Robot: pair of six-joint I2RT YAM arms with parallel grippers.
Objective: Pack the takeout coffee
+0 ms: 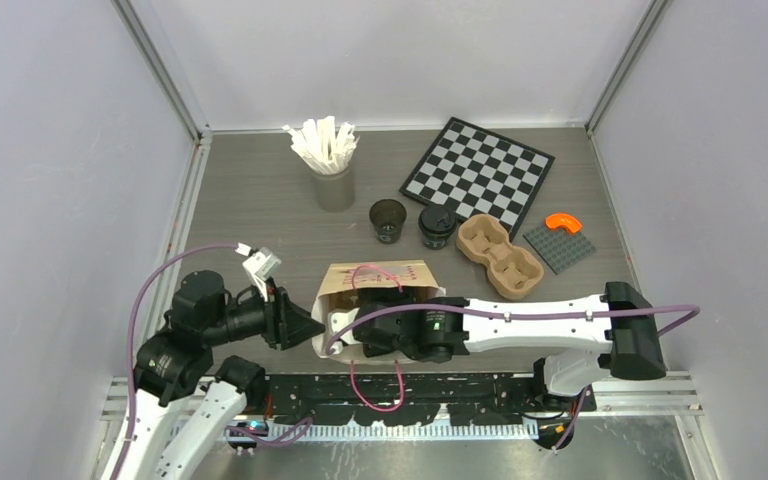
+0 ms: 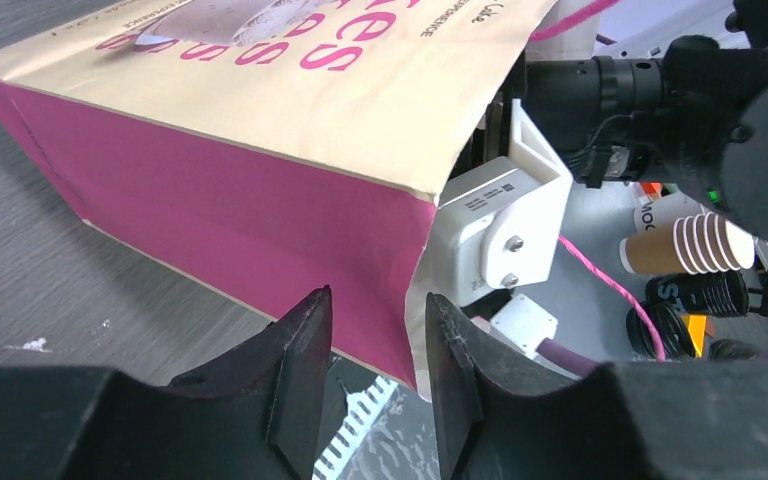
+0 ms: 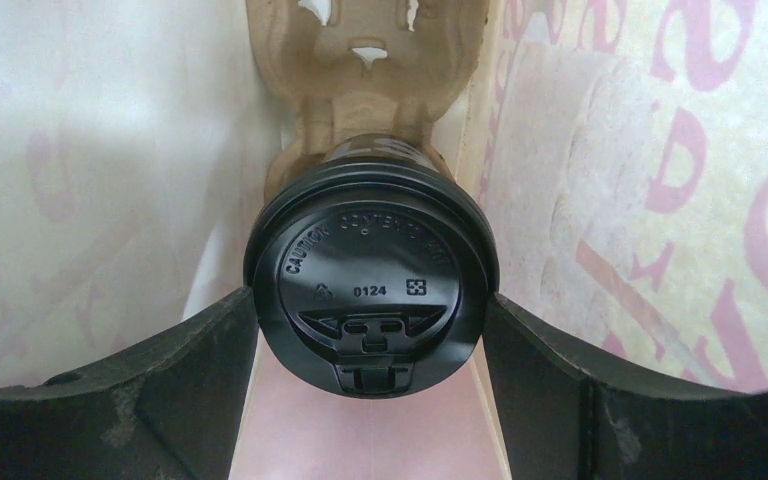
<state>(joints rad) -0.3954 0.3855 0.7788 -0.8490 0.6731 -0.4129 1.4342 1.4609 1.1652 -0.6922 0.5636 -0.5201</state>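
Observation:
A pink-and-cream paper bag [image 1: 380, 280] stands upright near the front edge. My right gripper [image 3: 370, 300] reaches into it, shut on a black cup with a round black lid [image 3: 370, 270]. That cup stands in a brown pulp carrier [image 3: 365, 60] inside the bag. My left gripper [image 2: 378, 300] is at the bag's left corner [image 2: 415, 230], jaws apart, the bag's edge just beyond the tips. On the table behind stand a lidded black cup [image 1: 437, 226] and a lidless black cup [image 1: 388, 220].
A second pulp carrier [image 1: 500, 257] lies right of the cups. A grey cup of white stirrers [image 1: 333, 180] stands at the back, a chessboard [image 1: 477, 172] beside it. A grey studded plate [image 1: 558, 246] bears an orange piece [image 1: 563, 222]. White walls enclose the table.

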